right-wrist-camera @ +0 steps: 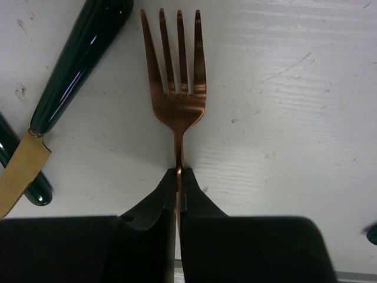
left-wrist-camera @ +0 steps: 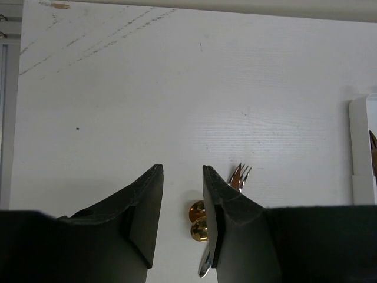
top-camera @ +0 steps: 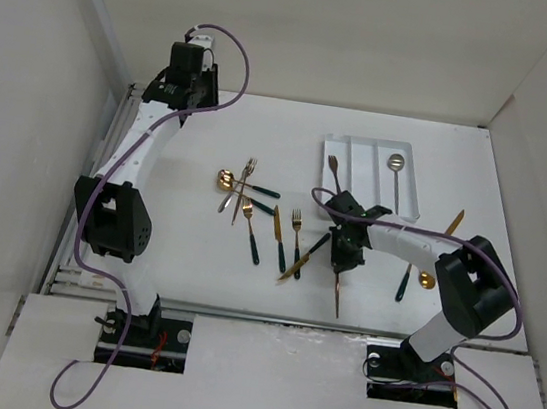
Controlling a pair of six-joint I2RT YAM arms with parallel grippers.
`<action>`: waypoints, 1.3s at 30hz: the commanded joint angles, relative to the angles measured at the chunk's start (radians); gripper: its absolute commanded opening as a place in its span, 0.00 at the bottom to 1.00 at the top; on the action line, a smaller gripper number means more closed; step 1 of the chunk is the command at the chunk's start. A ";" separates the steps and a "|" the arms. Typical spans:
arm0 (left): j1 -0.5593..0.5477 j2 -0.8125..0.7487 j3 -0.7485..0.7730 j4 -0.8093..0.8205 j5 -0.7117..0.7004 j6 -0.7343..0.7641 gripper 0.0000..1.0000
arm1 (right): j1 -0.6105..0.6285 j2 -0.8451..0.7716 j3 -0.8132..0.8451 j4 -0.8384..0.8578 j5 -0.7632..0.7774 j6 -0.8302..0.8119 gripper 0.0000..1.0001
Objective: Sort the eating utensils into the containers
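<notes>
Just near of the white tray point(top-camera: 372, 143), the right hand point(right-wrist-camera: 178, 174) was pressed together on the thin neck of a copper fork point(right-wrist-camera: 179, 100), its four tines pointing away from the fingers. From above, that fork point(top-camera: 337, 296) stuck out of the hand toward the near edge of the table point(top-camera: 184, 273). Beside it lay a knife point(right-wrist-camera: 70, 76) with a dark green handle and gold blade.

The tray held a copper fork point(top-camera: 334, 170) in its left compartment and a silver spoon point(top-camera: 395, 178) in its right one. More utensils lay loose on the table: a cluster point(top-camera: 244, 199) to the left and a gold spoon point(top-camera: 415, 278) to the right.

The left hand point(left-wrist-camera: 181, 171) was spread and held nothing; a gold spoon bowl point(left-wrist-camera: 198, 221) and some fork tines point(left-wrist-camera: 240, 175) on the table showed beyond its fingers.
</notes>
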 commanded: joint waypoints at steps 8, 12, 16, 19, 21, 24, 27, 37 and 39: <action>0.027 -0.016 0.029 -0.002 0.005 0.033 0.30 | 0.053 -0.132 0.188 -0.148 0.078 -0.087 0.00; 0.037 0.004 0.029 -0.002 -0.029 0.033 0.30 | 0.040 -0.192 0.394 -0.128 0.159 -0.152 0.00; 0.046 0.013 0.029 -0.002 -0.038 0.013 0.30 | -0.072 -0.037 0.622 -0.062 0.159 -0.247 0.00; 0.046 0.013 0.009 -0.002 -0.038 0.013 0.30 | -0.146 0.139 0.787 -0.024 0.187 -0.314 0.00; 0.046 0.004 0.009 -0.002 -0.038 0.013 0.30 | -0.172 0.261 0.861 -0.012 0.196 -0.356 0.00; 0.046 0.004 0.000 -0.002 -0.038 0.023 0.30 | -0.216 0.389 0.978 0.001 0.181 -0.383 0.00; 0.046 0.004 0.000 0.007 -0.038 0.023 0.30 | -0.229 0.463 1.012 0.039 0.149 -0.405 0.00; 0.073 0.004 -0.052 0.007 0.046 0.058 0.30 | -0.238 0.535 0.983 0.050 0.123 -0.396 0.22; 0.073 0.013 -0.080 -0.026 0.142 0.096 0.30 | -0.238 0.535 0.983 0.039 0.123 -0.386 0.52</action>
